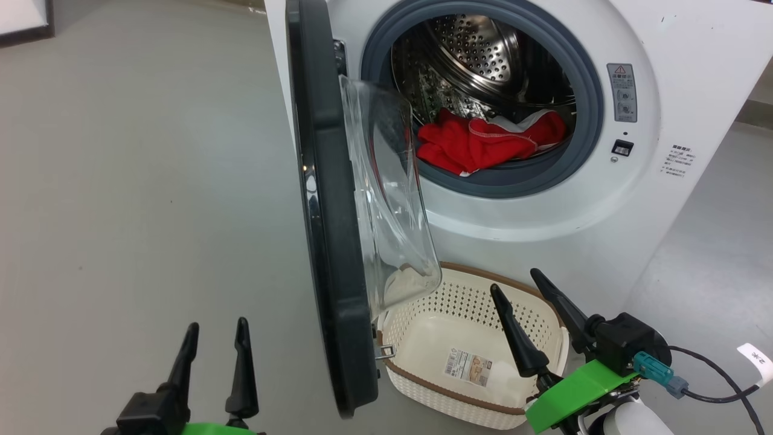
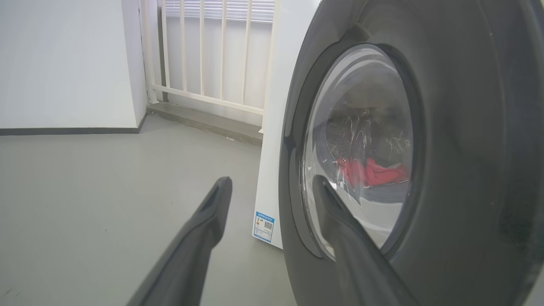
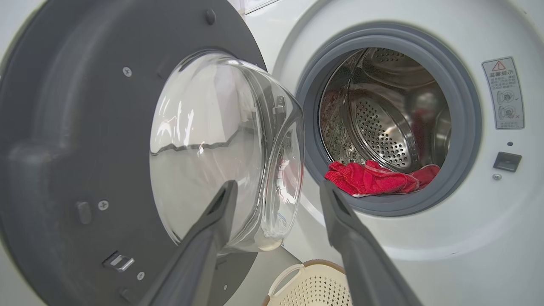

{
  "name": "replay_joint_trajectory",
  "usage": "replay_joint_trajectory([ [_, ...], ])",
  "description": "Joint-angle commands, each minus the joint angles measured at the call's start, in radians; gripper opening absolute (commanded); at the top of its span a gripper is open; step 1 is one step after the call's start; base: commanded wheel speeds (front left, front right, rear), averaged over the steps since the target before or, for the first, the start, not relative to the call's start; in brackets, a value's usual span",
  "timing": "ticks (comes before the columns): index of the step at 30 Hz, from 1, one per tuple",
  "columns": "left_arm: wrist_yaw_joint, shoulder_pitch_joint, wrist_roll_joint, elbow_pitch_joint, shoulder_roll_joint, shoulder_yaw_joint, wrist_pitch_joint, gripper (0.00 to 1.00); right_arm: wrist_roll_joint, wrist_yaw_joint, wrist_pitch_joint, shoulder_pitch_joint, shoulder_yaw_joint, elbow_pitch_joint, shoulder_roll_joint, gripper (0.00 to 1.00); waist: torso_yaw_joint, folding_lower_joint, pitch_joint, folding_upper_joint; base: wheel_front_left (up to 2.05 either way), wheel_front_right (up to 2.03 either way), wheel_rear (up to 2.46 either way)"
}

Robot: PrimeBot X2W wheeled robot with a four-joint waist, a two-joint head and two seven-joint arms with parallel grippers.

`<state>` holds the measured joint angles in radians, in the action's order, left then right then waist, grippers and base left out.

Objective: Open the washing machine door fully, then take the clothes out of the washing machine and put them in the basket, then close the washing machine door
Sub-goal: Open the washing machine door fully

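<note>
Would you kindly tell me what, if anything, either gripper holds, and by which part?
Nothing is held: the left gripper and the right gripper both stand open and empty; the red clothes lie in the steel drum.

Basket: left end hidden behind washing machine door. Washing machine: top cut off. Front label: print illegible.

Light: bright, even around the washing machine door.
Glare: reflections are seen on its glass.
Blur: its rim is softened in the left wrist view.
</note>
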<state>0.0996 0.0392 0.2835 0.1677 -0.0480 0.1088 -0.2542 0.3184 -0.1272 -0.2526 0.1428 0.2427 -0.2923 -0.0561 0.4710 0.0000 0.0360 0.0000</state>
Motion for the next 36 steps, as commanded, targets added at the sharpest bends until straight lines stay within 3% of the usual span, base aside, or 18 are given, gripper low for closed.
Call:
replay_joint_trajectory([
  [1,0.005,0.013,-0.010,-0.018,-0.005,-0.027,-0.008,0.87,0.016,-0.003,-0.009,0.008,0.026,0.030,0.006,1.00,0.000,0.0000,0.003,0.0000,0.00,0.00,0.00],
  [2,0.003,0.012,-0.010,-0.015,-0.006,-0.025,-0.008,0.15,0.017,-0.003,-0.009,0.007,0.027,0.030,0.006,1.00,0.001,0.0000,0.003,0.0000,0.00,0.00,0.00],
  [3,0.002,0.012,-0.010,-0.013,-0.006,-0.023,-0.008,0.00,0.019,-0.003,-0.009,0.007,0.028,0.030,0.006,1.00,0.001,0.0000,0.003,0.0000,0.00,0.00,0.00],
  [15,-0.009,0.066,-0.012,-0.040,-0.014,-0.005,-0.007,0.00,0.020,-0.003,-0.009,0.011,0.036,0.018,0.006,1.00,0.005,0.0000,0.002,0.0000,0.00,0.00,0.00],
  [30,-0.007,0.234,-0.120,-0.299,-0.050,0.083,0.053,0.00,-0.004,-0.003,-0.009,0.013,0.035,0.011,0.006,1.00,-0.004,0.0000,0.011,0.0000,0.00,0.00,0.00],
  [36,-0.013,0.269,-0.138,-0.377,-0.037,0.149,0.081,0.00,-0.009,-0.003,-0.009,0.018,0.040,0.009,0.006,1.00,-0.016,0.0000,0.009,0.0000,0.00,0.00,0.00],
])
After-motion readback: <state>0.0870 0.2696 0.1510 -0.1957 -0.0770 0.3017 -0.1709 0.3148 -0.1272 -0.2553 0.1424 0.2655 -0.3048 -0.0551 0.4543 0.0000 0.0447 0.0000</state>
